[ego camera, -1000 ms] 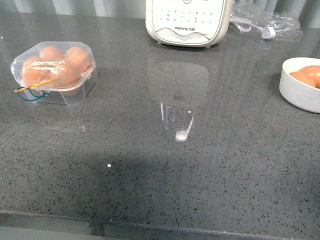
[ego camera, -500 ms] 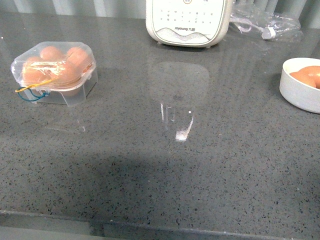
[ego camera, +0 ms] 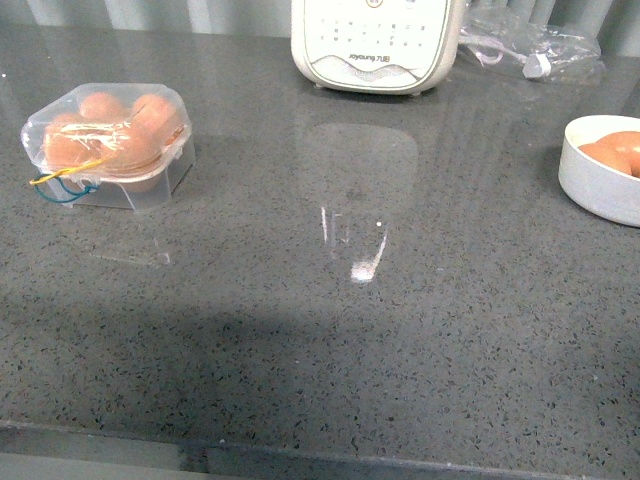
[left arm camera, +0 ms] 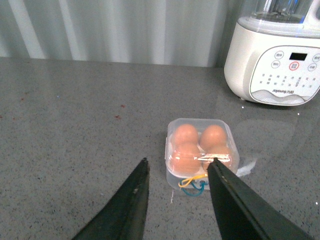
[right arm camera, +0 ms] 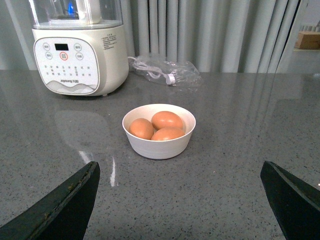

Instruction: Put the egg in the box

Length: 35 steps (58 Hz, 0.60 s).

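The box (ego camera: 108,143) is a small clear plastic case with its lid down over several brown eggs, and yellow and blue loops hang at its front; it sits at the left of the grey counter. In the left wrist view the box (left arm camera: 201,151) lies just beyond my open left gripper (left arm camera: 179,162), nothing between the fingers. A white bowl (right arm camera: 159,145) holds three brown eggs (right arm camera: 166,120); my right gripper (right arm camera: 180,167) is open wide, short of it. The front view shows the bowl (ego camera: 600,180) at the right edge, and neither arm.
A white blender base (ego camera: 376,42) stands at the back centre of the counter. A clear plastic bag with a cord (ego camera: 535,45) lies behind the bowl. Curtains (right arm camera: 215,30) close off the back. The counter's front edge (ego camera: 320,450) runs along the bottom.
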{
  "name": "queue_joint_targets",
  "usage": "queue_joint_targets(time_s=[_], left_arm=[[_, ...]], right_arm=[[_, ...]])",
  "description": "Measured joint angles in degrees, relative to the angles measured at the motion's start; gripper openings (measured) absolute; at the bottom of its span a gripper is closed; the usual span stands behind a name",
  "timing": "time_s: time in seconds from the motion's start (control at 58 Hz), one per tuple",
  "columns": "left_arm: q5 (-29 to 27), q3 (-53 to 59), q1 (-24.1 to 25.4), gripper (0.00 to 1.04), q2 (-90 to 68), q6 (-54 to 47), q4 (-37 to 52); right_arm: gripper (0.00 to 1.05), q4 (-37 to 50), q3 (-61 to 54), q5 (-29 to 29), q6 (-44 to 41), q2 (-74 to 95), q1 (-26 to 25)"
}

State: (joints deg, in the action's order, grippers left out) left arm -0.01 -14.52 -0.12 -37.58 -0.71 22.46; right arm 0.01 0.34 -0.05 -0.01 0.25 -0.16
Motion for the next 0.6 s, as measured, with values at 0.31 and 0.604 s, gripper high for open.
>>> queue_joint_targets(time_s=[0.31, 0.604], left_arm=[[0.0, 7.6, 0.0, 0.04, 8.7, 0.8, -0.5], [0.0, 10.6, 0.0, 0.04, 14.7, 0.8, -3.5]], right_arm=[[0.97, 0.0, 0.0, 0.0, 0.0, 0.0, 0.0], [0.97, 0.0, 0.0, 0.0, 0.0, 0.0, 0.0]])
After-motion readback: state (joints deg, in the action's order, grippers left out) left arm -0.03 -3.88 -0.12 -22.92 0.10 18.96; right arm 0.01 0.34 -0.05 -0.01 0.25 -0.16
